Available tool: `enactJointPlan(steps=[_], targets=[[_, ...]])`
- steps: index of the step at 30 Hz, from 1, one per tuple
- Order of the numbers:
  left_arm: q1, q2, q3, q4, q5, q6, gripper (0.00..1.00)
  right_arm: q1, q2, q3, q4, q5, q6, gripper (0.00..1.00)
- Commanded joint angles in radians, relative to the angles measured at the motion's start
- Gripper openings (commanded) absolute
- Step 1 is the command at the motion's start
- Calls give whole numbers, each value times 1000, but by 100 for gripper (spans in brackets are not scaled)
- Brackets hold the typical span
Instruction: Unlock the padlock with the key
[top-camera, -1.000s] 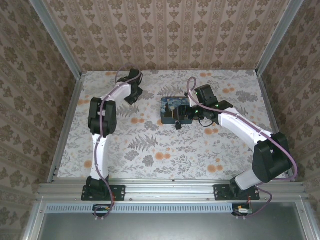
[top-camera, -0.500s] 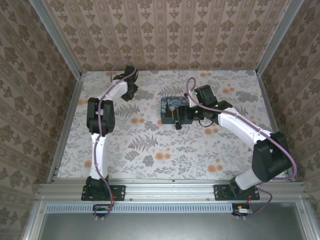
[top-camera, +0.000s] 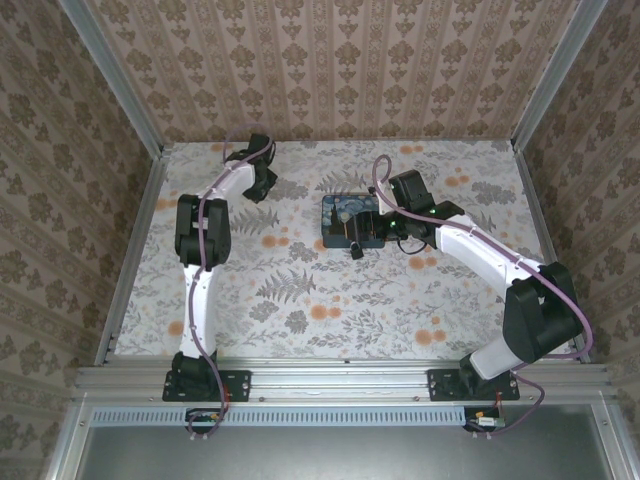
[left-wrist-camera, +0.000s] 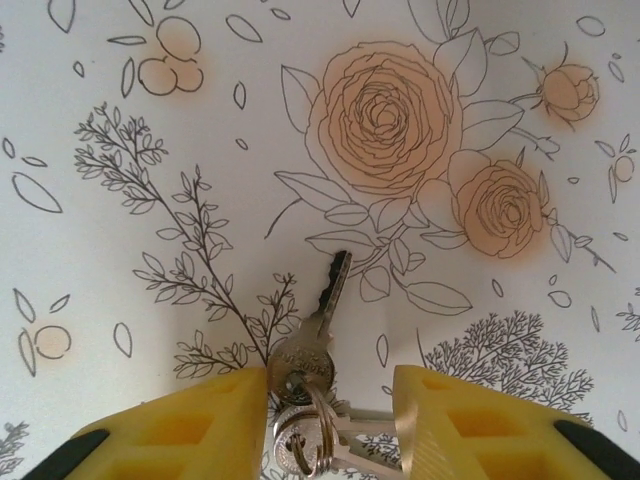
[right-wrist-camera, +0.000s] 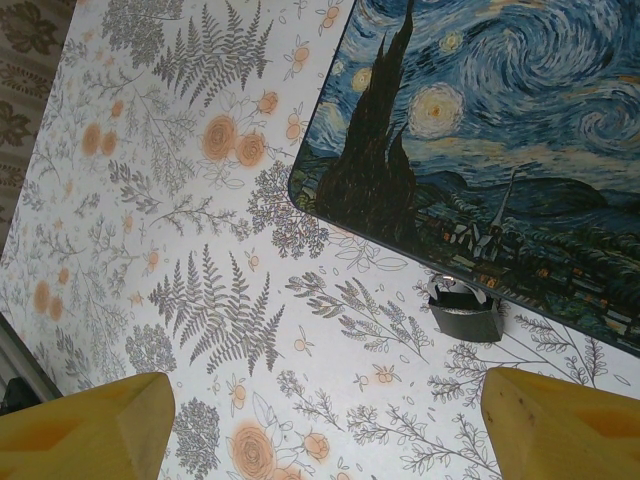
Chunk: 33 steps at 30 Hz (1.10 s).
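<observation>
Since a second ago the left arm (top-camera: 212, 215) has swung slightly toward the far-left corner of the counter (top-camera: 300, 290), while the right arm (top-camera: 470, 248) has hardly shifted. The left fingers (left-wrist-camera: 190, 425) stand partway apart on either side of a bunch on a key ring (left-wrist-camera: 300, 445). The top key (left-wrist-camera: 318, 325) lies flat on the floral counter, blade pointing away; whether the fingers already pinch it I cannot tell. The right fingers (right-wrist-camera: 90, 425) gape wide and hold nothing. The padlock (right-wrist-camera: 466, 311) lies on the counter between them, its shackle against the edge of the Starry Night box (right-wrist-camera: 500, 130).
</observation>
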Motion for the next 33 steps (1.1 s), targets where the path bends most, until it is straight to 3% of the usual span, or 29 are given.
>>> enactJointPlan(steps=[1, 10, 22, 25, 29, 33], targets=[[4, 21, 23, -22, 7, 23, 36, -5, 5, -5, 5, -17, -5, 82], [5, 18, 18, -20, 23, 30, 27, -6, 6, -7, 1, -15, -9, 81], [-1, -35, -44, -37, 47, 66, 6, -7, 2, 10, -20, 0, -26, 81], [-8, -95, -95, -33, 68, 128, 0, -7, 1, 9, -23, 7, -30, 81], [-21, -211, -188, -12, 116, 272, 0, -6, -13, -6, -8, 7, -14, 81], [-41, -353, -328, 24, 288, 425, 0, -6, -39, -27, 6, 3, 6, 81]])
